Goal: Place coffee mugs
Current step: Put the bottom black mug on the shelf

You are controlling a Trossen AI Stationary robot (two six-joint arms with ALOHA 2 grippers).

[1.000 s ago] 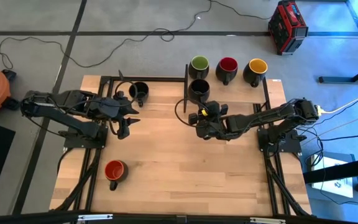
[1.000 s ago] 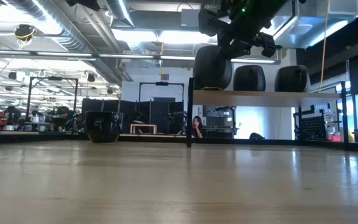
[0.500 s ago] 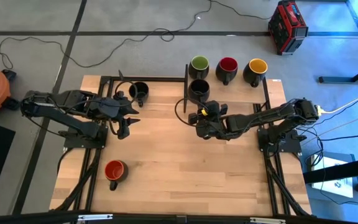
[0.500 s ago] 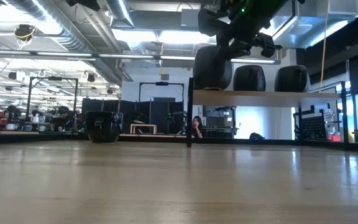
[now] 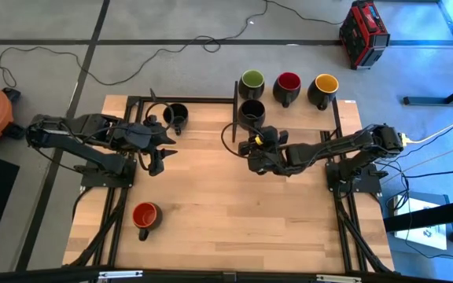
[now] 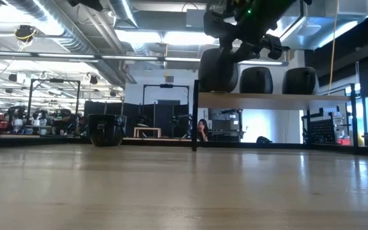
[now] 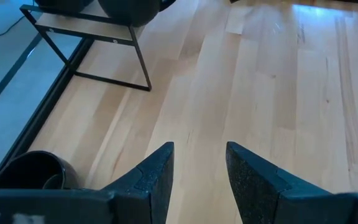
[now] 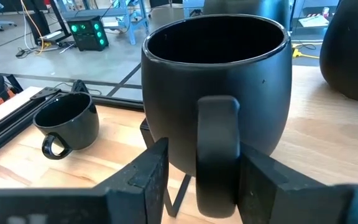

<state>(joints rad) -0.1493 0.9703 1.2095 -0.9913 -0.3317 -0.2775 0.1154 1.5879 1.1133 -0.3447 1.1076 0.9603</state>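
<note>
A black mug [image 5: 252, 112] stands upright on the raised wooden shelf [image 5: 299, 115] at the table's far right, in front of green [image 5: 252, 81], red [image 5: 288, 82] and yellow [image 5: 325, 84] mugs. My right gripper [image 5: 254, 135] is open, its fingers on either side of the black mug's handle. Another black mug [image 5: 175, 116] stands on the table at the far left. A red-inside mug [image 5: 145, 215] stands near the front left. My left gripper [image 5: 163, 149] hangs open over bare table, nothing between its fingers [image 7: 154, 174]. My right gripper stands around the black mug's handle [image 8: 217, 143], coming nearly level from the table's near side. A gap shows between one finger [image 8: 148, 177] and the handle. Whether the other finger [image 8: 266, 180] touches it, I cannot tell. The mug's base rests on the shelf [image 6: 273, 97].
The shelf's black metal frame [image 5: 235, 98] stands upright at its left end. Bare wooden tabletop [image 5: 226, 204] lies between the arms and toward the near edge. Both arm bases sit on black rails along the table's sides.
My right gripper's fingers have parted at the black mug's handle. The mug has stayed upright on the shelf.
</note>
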